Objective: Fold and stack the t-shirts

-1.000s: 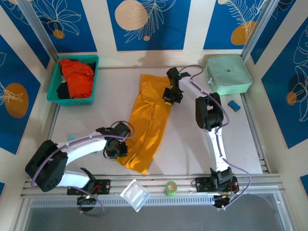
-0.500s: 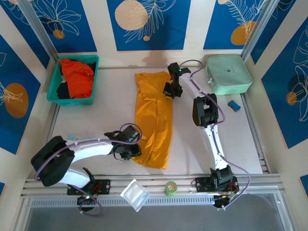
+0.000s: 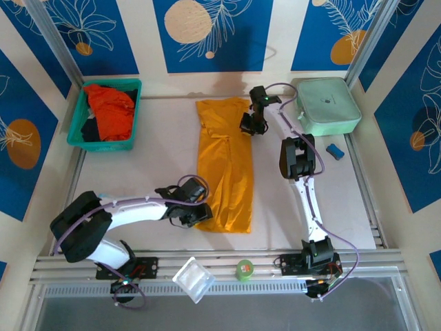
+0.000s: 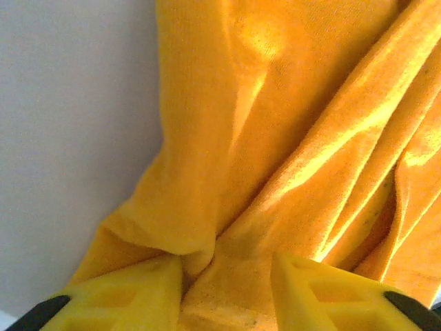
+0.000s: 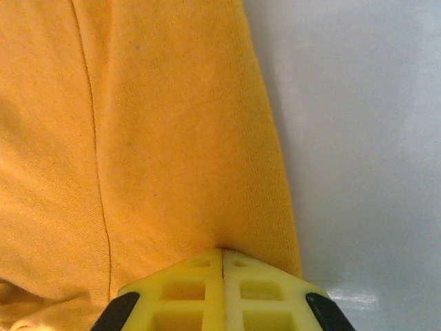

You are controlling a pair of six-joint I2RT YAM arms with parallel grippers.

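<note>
While right gripper (image 5: 222, 254) pinches yellow t-shirt (image 3: 226, 172) far edge, left gripper (image 4: 227, 265) spread at near hem, open table (image 3: 148, 169) beside

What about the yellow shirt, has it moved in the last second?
Yes. The yellow shirt has straightened out: its near end swung right, toward the green roll on the front rail.

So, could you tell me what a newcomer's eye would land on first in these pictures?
The mustard-yellow t-shirt lies stretched long down the table's middle, the right pincer shut on its far edge and the left pincer open at its near corner. Next, the red-orange t-shirt heaped in the teal basket at far left.
</note>
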